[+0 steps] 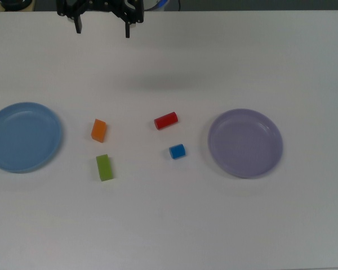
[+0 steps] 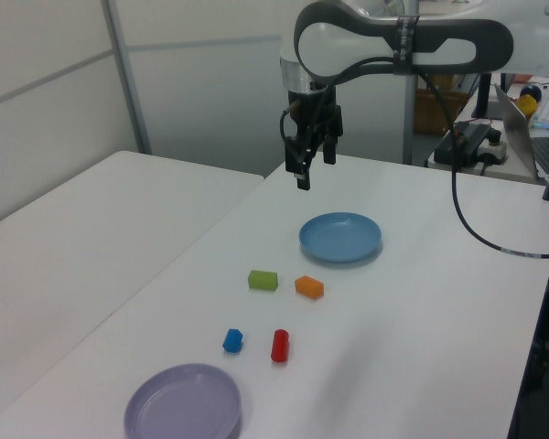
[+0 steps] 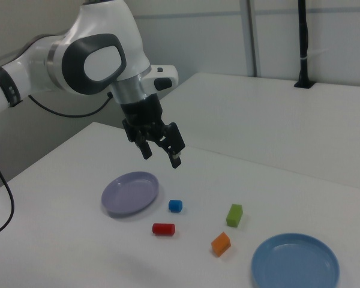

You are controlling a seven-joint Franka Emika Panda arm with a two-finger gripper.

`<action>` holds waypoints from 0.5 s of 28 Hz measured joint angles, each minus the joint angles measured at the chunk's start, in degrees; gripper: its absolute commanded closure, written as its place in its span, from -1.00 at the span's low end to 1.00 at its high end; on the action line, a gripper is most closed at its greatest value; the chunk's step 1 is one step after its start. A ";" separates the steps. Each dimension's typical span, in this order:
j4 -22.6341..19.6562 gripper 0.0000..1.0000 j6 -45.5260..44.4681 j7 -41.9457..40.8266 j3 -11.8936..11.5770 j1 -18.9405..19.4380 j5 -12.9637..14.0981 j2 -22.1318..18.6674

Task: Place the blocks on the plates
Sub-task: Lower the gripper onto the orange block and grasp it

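The two black fingers (image 1: 78,25) of the gripper (image 3: 161,153) are hanging spread apart and empty, high above the white bench (image 1: 169,225), so the step in hand is judged to be the first pick. Doing it well likely means coming straight down with the fingers straddling one block's narrow sides. The small red cylinder-like block (image 1: 165,120) and small blue cube (image 1: 177,151) are lying near the pale lavender round plate (image 1: 245,143); the orange wedge-like block (image 1: 98,130) and green oblong block (image 1: 105,167) are sitting nearer the light blue round plate (image 1: 23,136). Both plates are bare. The white arm (image 3: 90,57) is arching over, wrist pointing downward.
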 measured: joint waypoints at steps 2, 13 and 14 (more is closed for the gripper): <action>0.00 -1.00 0.00 0.00 0.06 -0.02 0.14 0.01; -0.05 -1.00 4.82 -2.82 -0.03 -3.00 4.12 3.28; -0.05 -1.00 5.69 -2.98 -0.03 -3.08 4.09 3.93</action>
